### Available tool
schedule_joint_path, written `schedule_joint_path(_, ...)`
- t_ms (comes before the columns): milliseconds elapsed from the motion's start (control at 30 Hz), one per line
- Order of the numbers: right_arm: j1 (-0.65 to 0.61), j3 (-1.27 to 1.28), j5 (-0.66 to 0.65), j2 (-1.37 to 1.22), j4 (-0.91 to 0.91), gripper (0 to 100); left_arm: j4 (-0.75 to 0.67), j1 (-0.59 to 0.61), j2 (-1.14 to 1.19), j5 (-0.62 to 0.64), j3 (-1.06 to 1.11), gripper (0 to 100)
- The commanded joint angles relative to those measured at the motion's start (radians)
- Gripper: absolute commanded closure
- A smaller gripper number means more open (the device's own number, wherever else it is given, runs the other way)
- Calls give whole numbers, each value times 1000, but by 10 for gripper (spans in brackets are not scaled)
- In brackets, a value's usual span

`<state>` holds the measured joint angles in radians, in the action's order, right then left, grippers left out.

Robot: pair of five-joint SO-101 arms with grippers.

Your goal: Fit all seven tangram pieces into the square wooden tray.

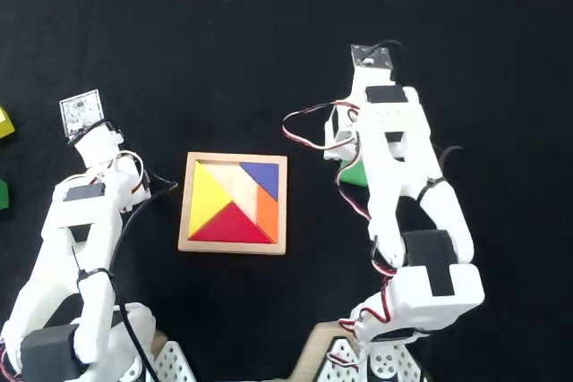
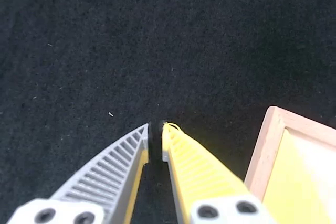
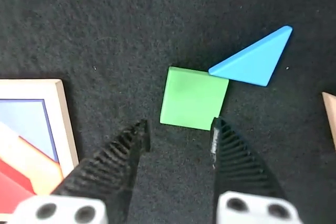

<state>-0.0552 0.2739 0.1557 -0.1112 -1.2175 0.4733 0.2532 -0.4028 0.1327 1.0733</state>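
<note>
The square wooden tray (image 1: 233, 160) lies mid-table and holds a yellow triangle (image 1: 208, 199), a red triangle (image 1: 233, 224), an orange piece (image 1: 267, 212) and a blue triangle (image 1: 261, 174) around a pale patch. To its right a green square (image 3: 193, 98) lies on the black cloth, its corner touching a light blue triangle (image 3: 254, 59). My right gripper (image 3: 179, 132) is open just short of the green square (image 1: 355, 174), with nothing between its fingers. Left of the tray's corner (image 2: 273, 140), my left gripper (image 2: 156, 129) hangs shut and empty over bare cloth.
A yellow block (image 1: 4, 123) and a green block (image 1: 3, 194) sit at the table's far left edge. In the right wrist view a tan edge (image 3: 329, 109) pokes in beyond the blue triangle. Black cloth covers the table around the tray.
</note>
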Motion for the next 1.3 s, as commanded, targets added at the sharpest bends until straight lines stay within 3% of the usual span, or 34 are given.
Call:
schedule_joint_path(0,-15,-1,9,21,20,800,-18,-12,-29,-6,-5,937)
schedule_joint_path(267,-15,-4,11,-33,40,793,-18,-12,-29,-6,-5,937)
schedule_joint_path(467,-15,-24,41,-116,37,655,-18,-12,-29,-6,-5,937)
schedule_joint_path(933,-14,-21,44,-128,118,655,-18,-12,-29,-6,-4,937)
schedule_joint_path(1267,-6,-127,43,-297,78,656,-18,-10,-29,-6,-2,937)
